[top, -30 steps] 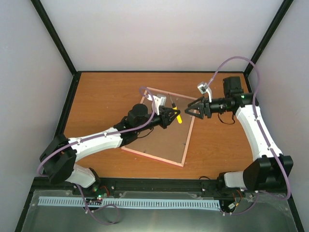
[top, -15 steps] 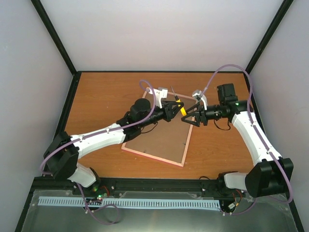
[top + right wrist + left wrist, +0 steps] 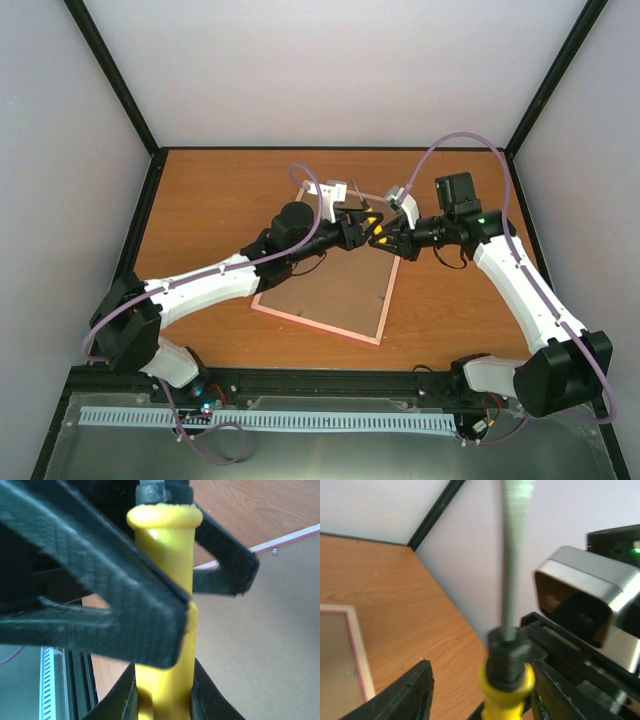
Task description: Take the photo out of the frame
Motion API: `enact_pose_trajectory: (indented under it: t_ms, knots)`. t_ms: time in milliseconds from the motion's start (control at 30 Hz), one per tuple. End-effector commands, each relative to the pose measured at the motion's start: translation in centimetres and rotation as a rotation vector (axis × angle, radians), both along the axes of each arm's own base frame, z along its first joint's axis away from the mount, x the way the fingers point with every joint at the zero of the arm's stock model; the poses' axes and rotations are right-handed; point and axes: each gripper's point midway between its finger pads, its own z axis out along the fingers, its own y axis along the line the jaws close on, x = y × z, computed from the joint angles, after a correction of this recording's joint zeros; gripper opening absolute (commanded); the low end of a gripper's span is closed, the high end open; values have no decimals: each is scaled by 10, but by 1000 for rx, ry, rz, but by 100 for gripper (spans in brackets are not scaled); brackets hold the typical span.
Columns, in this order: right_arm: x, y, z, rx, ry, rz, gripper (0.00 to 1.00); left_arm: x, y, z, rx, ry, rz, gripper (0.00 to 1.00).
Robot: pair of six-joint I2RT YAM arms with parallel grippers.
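A: What is being changed, nearest first?
B: Nothing on the frame (image 3: 318, 323). It is being left lying back-up on the worktop (image 3: 220, 200), brown board (image 3: 340, 285) showing, same spot as a second ago. The photo is not being shown in any view; it is being judged as still inside, under that board.
A: And above the frame's far right corner?
B: The screwdriver (image 3: 165, 570) is being handed over. The left gripper (image 3: 360, 226), clamped on the yellow handle a second ago, is being opened: its fingers (image 3: 415, 695) are being seen spread, with a gap beside the handle. The right gripper (image 3: 384, 238), wide apart a second ago, is now being pressed tight onto that same handle.
A: Meaning for the task?
B: The tool is being passed to the right side, probably for working the back loose. Removal itself is not yet being started.
A: Pose?
B: Both arms are being held stretched toward each other, wrists roughly level, fingertips meeting over the far corner. The right arm is being brought in leftward.
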Motion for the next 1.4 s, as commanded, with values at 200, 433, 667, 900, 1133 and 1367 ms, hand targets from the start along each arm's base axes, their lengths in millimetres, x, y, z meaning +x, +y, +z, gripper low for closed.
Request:
enact_pose_trajectory:
  t_ms: [200, 433, 667, 900, 1133, 1367]
  knots:
    - [-26, -21, -27, -205, 16, 108, 3, -32, 60, -16, 433, -192, 7, 55]
    - [-68, -35, -72, -322, 370, 294, 3, -63, 72, -31, 846, -521, -35, 50]
    - [-82, -20, -82, -325, 466, 348, 3, -81, 47, -59, 1198, -935, -135, 51]
    - [-99, -10, -94, -348, 517, 416, 3, -91, 28, -80, 1322, -1132, -226, 51]
    - [-101, -6, -96, -357, 525, 434, 3, -92, 38, -108, 1430, -1147, -310, 50]
    - [-104, -5, -100, -361, 541, 448, 3, -91, 46, -125, 1492, -1152, -342, 45]
